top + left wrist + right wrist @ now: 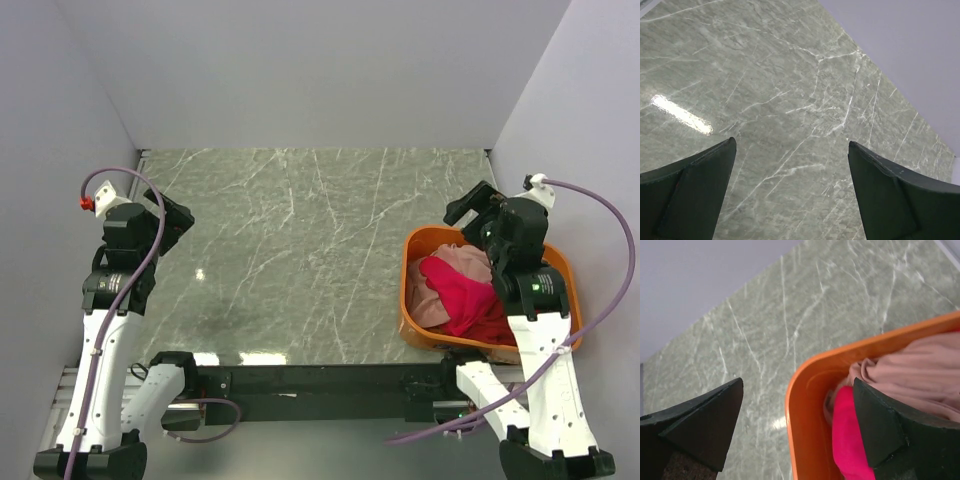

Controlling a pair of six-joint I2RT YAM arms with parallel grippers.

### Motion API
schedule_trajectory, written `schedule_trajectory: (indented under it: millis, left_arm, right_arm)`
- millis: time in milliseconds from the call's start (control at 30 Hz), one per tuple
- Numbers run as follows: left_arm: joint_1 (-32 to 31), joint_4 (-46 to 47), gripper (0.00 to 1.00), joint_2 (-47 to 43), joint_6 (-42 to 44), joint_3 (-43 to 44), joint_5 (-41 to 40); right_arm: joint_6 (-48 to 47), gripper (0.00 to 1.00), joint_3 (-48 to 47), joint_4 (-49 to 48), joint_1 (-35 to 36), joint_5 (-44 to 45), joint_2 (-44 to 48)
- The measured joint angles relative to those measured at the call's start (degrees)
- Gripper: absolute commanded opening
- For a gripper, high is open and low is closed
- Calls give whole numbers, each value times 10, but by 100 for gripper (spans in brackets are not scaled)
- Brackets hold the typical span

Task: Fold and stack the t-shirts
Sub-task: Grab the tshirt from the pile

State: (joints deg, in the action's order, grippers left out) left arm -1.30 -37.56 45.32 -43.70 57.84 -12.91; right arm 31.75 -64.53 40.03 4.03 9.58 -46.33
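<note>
Crimson-pink t-shirt (462, 296) in orange basket (406, 300), just beneath right hand (472, 208)

Overhead cam, close wrist cams seemingly share table (300, 250).

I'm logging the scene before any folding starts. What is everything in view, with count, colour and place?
pale pink t-shirt: one, dusty pink, crumpled at the basket's far side
crimson-pink t-shirt: one, bright, middle of the basket
dark red t-shirt: one, near side of the basket
basket: one, orange, on the table's right
table: one, grey-green marble pattern
walls: pale grey, on three sides
left gripper: one, black, open, above the left of the table
right gripper: one, black, open, above the basket's rim
</note>
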Motion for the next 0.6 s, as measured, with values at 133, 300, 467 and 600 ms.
schedule_trajectory:
  millis: [133,300,467,600]
  left_arm:
    - [0,0,99,0,0,0,0]
    - [0,3,99,0,1,-13,10]
    - [0,4,99,18,2,-22,34]
    - [0,3,99,30,1,-24,46]
  right_arm:
    - [11,96,-31,52,0,-3,-22]
    - [33,96,-34,158,0,-28,-44]
    - [34,96,-32,256,1,-63,-38]
    - [38,96,-21,311,20,-70,-24]
